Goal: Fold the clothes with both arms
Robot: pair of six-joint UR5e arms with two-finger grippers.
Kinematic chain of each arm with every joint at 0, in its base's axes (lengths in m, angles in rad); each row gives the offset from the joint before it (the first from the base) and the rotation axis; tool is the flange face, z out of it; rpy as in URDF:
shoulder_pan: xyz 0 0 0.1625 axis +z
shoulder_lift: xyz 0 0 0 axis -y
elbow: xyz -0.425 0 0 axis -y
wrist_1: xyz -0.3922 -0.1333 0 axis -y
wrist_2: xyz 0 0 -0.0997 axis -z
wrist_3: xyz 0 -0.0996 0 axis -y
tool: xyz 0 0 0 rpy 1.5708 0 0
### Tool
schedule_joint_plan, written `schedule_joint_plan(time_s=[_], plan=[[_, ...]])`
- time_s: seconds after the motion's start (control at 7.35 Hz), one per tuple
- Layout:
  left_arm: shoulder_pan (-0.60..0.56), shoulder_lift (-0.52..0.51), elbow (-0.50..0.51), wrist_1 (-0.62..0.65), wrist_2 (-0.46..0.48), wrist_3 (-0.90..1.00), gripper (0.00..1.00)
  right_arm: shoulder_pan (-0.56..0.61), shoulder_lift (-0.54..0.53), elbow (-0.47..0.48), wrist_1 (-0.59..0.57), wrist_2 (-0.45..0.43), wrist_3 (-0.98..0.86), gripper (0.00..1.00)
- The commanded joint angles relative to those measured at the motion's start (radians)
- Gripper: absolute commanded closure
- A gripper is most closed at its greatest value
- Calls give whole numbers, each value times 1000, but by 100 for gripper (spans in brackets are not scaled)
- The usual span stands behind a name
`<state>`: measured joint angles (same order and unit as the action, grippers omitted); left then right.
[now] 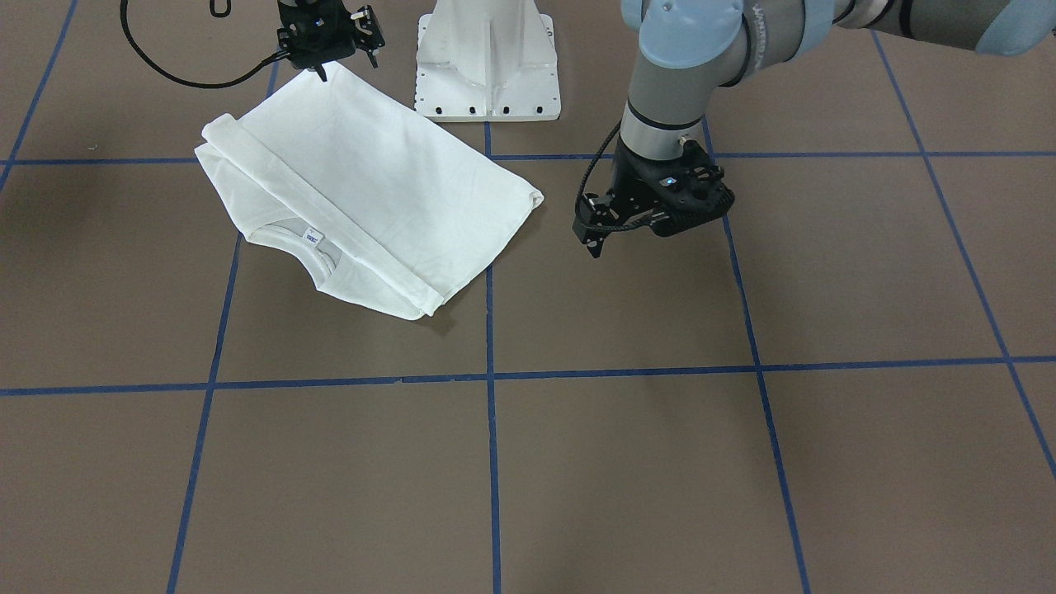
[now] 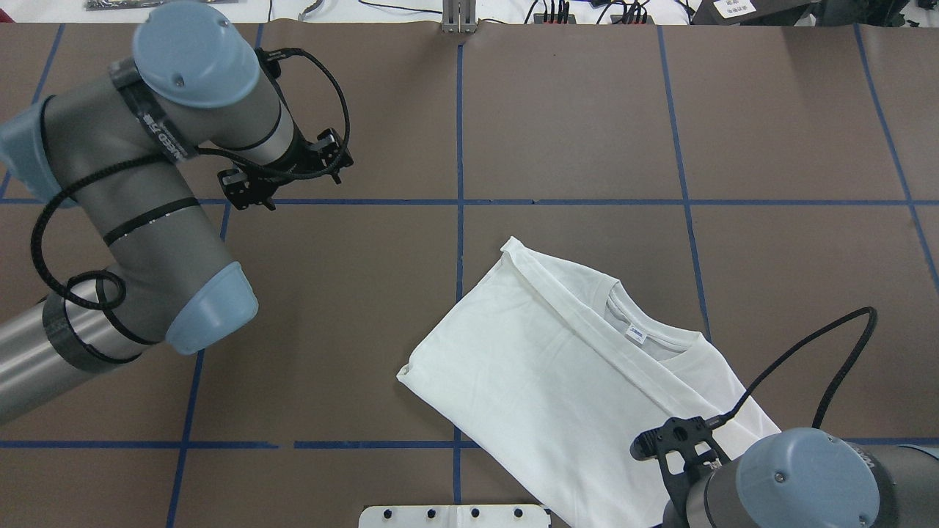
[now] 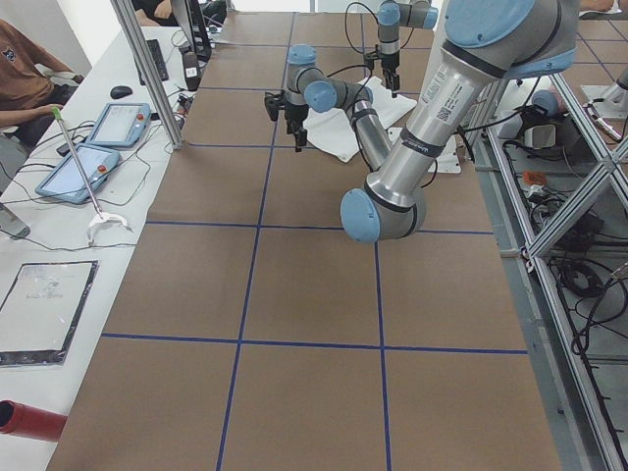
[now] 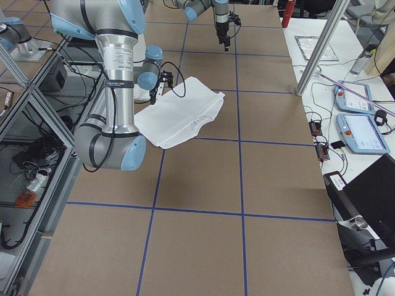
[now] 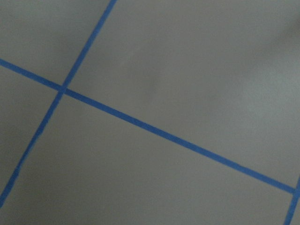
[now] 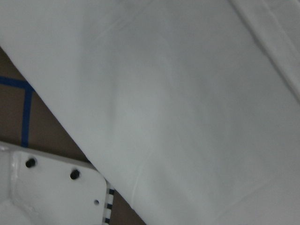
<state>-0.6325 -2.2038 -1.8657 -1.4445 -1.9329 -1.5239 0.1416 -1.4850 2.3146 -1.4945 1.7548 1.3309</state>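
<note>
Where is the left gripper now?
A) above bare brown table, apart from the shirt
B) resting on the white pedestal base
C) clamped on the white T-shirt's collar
A: the left gripper hangs above the brown table with blue tape lines, clear of the folded white T-shirt; its wrist view shows only table.

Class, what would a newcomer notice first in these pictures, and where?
The white T-shirt, folded with its collar and neck label showing, lies on the brown table by the white pedestal base. The right gripper hangs over its corner; the left gripper hovers apart, over the table.
</note>
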Motion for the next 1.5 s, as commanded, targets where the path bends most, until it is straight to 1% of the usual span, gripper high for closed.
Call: schedule_joint_plan(time_s=[0.0, 0.14, 0.27, 0.41, 0.54, 0.82, 1.09, 1.22, 1.36], plan=[[158, 39, 20, -220, -8, -154, 1, 157, 60, 14, 5, -38, 16, 0], [201, 73, 20, -293, 0, -154, 1, 227, 81, 17, 8, 10, 14, 0], [227, 78, 20, -306, 27, -154, 1, 266, 118, 16, 8, 25, 20, 0], [281, 78, 39, -306, 73, -165, 1, 266, 120, 11, 8, 13, 27, 0], [289, 75, 55, -307, 80, -204, 1, 273, 120, 8, 8, 14, 28, 0], [290, 59, 150, -335, 80, -205, 1, 283, 120, -1, 10, 22, 27, 0], [290, 55, 155, -346, 78, -208, 2, 286, 121, 0, 10, 25, 27, 0], [290, 55, 155, -347, 78, -208, 5, 294, 141, -1, 8, 23, 27, 0], [290, 53, 155, -347, 77, -209, 14, 299, 141, -1, 8, 25, 25, 0]])
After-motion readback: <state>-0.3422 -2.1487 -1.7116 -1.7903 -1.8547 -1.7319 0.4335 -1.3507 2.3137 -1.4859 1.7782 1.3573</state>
